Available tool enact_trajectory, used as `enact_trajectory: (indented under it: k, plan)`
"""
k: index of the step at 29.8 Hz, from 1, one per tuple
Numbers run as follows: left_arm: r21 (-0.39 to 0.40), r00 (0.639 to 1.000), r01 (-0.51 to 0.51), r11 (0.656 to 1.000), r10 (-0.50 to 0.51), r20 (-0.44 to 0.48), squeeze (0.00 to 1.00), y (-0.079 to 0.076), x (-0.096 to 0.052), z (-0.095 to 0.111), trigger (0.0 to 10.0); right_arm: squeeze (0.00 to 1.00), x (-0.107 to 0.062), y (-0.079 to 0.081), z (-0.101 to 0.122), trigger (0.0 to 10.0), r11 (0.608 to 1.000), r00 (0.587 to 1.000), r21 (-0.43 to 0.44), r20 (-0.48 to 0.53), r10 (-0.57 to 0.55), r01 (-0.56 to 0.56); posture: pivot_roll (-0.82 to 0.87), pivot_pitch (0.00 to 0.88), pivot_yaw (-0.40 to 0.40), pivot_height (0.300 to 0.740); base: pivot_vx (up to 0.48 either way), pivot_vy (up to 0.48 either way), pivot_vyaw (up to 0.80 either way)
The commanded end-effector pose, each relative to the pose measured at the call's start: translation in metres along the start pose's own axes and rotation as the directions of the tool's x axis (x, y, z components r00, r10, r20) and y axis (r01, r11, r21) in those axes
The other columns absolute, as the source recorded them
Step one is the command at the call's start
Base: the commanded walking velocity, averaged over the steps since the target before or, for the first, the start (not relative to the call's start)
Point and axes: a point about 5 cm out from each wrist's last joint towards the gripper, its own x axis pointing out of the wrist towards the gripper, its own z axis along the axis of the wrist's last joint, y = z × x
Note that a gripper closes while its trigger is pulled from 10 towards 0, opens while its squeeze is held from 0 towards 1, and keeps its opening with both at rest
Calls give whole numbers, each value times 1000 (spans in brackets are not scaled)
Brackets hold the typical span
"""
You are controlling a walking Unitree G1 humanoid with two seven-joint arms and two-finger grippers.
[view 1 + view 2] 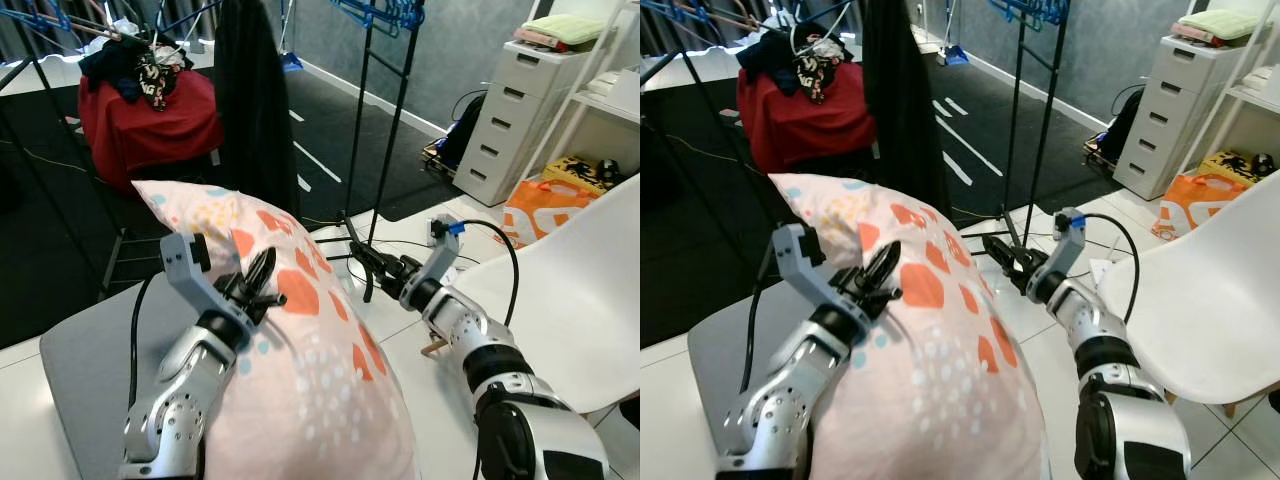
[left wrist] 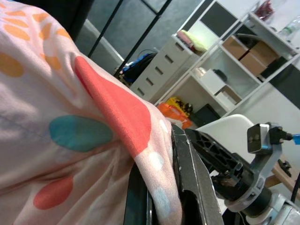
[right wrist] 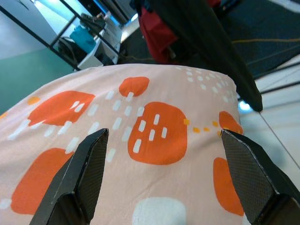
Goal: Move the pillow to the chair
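A big pink pillow (image 1: pixel 300 360) with orange and teal spots bulges up in front of me. My left gripper (image 1: pixel 255 283) is shut on a fold of its cover near the top; in the left wrist view the cloth is pinched between the black fingers (image 2: pixel 197 187). My right gripper (image 1: pixel 358 260) is open at the pillow's right side, and in the right wrist view its fingertips (image 3: pixel 96 140) spread wide, facing the spotted cover (image 3: pixel 159 126). A white chair (image 1: pixel 570 290) stands to the right, just beyond my right arm.
A grey pad (image 1: pixel 85 360) lies under the pillow at lower left. Behind are a black clothes rack (image 1: pixel 385 130) with a hanging dark garment (image 1: pixel 250 100), a red-covered heap of clothes (image 1: pixel 150 120), white drawers (image 1: pixel 510 110) and an orange bag (image 1: pixel 540 205).
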Motion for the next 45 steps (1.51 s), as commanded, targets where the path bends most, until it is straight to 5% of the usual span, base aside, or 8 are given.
enact_trajectory:
  k: [1,23,34,45]
  plan:
    - [24,995,71,997,-72,65,0,-11,1,11,10000,0,-2,-1,-4,10000,1000,1000,1,-14,2,-2,-164,57,-72,740,0,-322,0]
    - [-9,989,115,993,-114,94,0,-19,6,14,10000,0,-11,-10,0,10000,999,999,0,3,-50,50,-179,51,-67,740,0,-406,0]
    - [-17,987,123,992,-120,109,0,-18,10,16,10000,0,-9,-10,5,10000,998,998,4,22,-67,67,-187,42,-61,740,0,-480,-730]
    - [-18,986,125,992,-122,114,0,-17,11,17,10000,0,-10,-11,9,10000,997,997,5,37,-72,72,-193,42,-61,740,0,-480,0]
